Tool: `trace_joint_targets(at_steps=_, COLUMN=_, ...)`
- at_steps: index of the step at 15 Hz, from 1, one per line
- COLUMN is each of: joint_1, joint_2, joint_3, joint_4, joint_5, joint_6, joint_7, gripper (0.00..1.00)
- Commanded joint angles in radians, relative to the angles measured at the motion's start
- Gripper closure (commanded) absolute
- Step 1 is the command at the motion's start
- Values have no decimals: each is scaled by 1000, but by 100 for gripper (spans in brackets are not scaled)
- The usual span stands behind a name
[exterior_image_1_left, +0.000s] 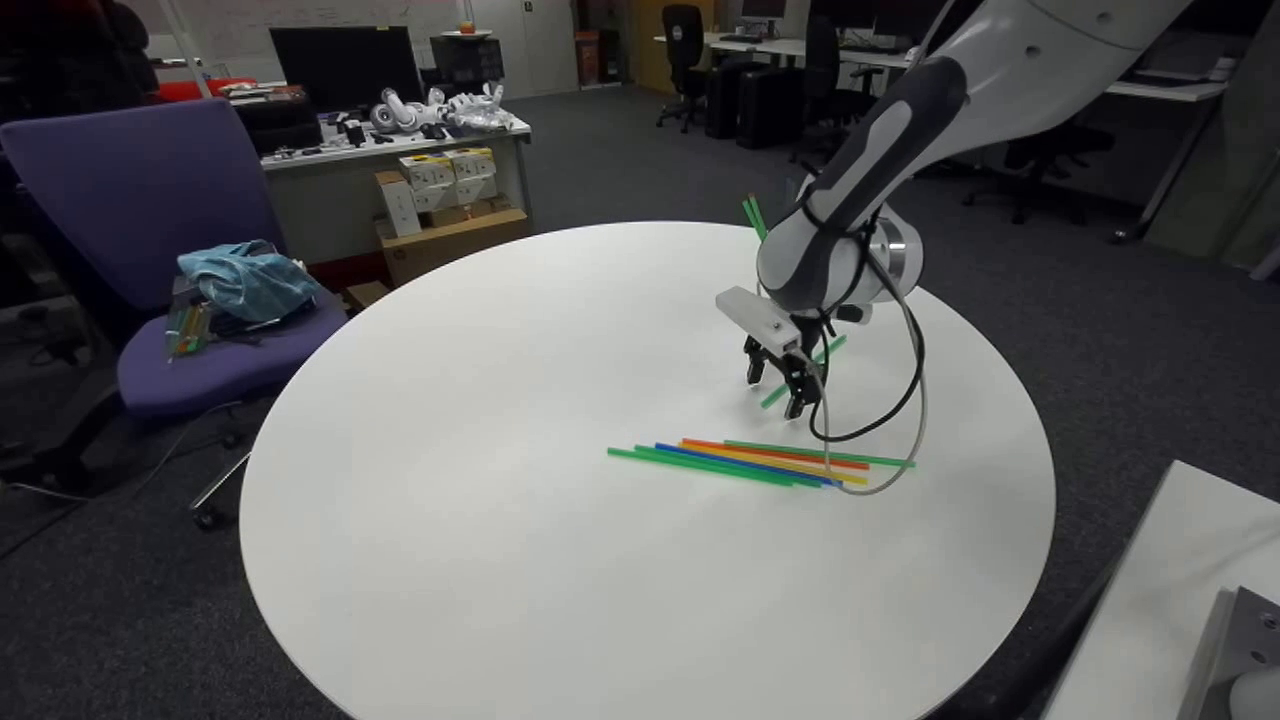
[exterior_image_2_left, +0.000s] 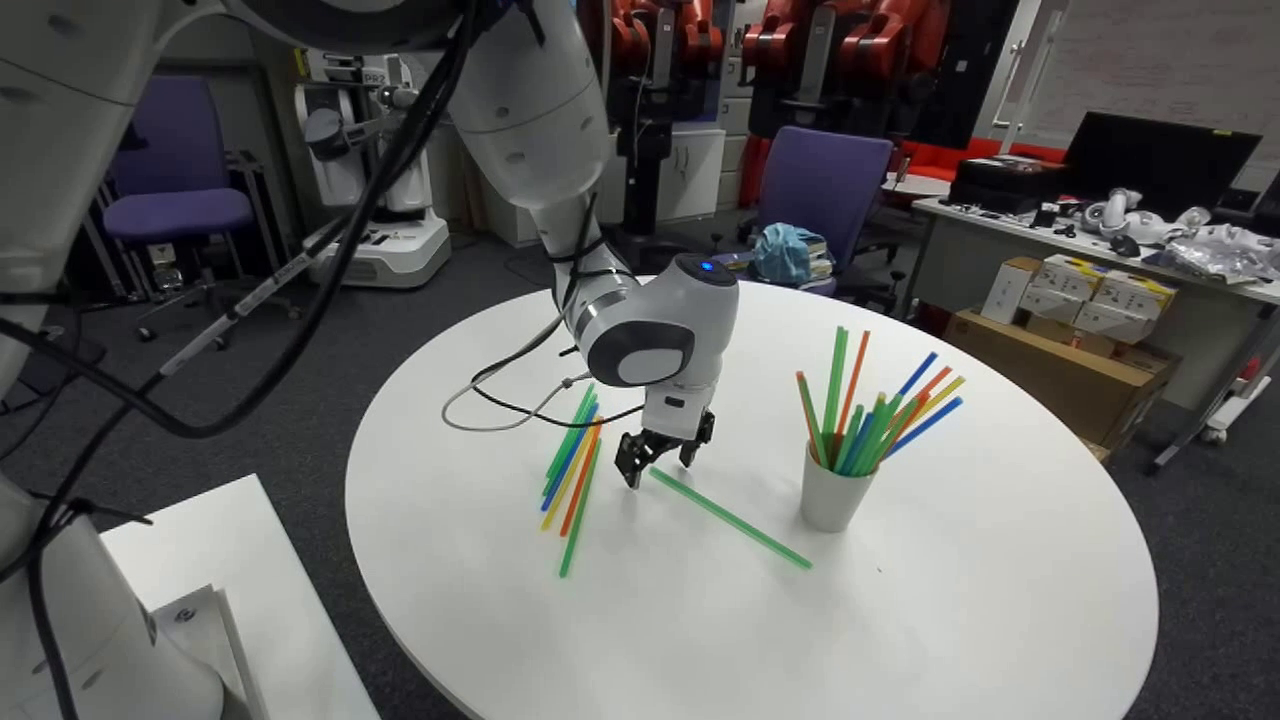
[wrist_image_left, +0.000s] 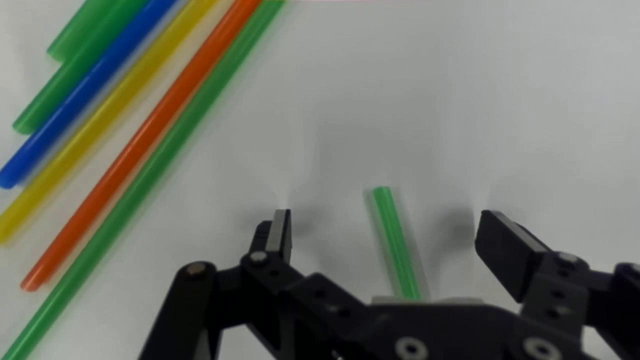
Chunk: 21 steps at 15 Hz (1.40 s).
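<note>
Straw (wrist_image_left: 397, 245) — slim, smooth, green — lies between spread, angular black jaws.

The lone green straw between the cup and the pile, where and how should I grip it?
Probably pinch the lone green straw from above, across its thin shaft near the end away from the cup: it lies flat, and the open gripper straddles that end.

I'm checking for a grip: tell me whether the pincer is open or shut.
Open: in the wrist view the pincer has its fingers wide apart, gaps showing either side of the green straw between them.
</note>
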Motion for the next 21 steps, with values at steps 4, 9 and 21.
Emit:
trace_joint_targets(at_steps=4, joint_1=45, joint_2=54, joint_3=-113, joint_4=133, joint_5=33, joint_6=-224, joint_7=-180, gripper=25)
trace_joint_targets(at_steps=9, joint_1=115, joint_2=66, joint_3=-199, joint_4=159, joint_5=21, joint_6=-244, joint_7=-116, gripper=58)
trace_joint_targets(at_steps=21, joint_1=446, joint_2=6, joint_3=-428, joint_4=69, joint_5=-169, joint_6=-201, joint_7=656, gripper=100)
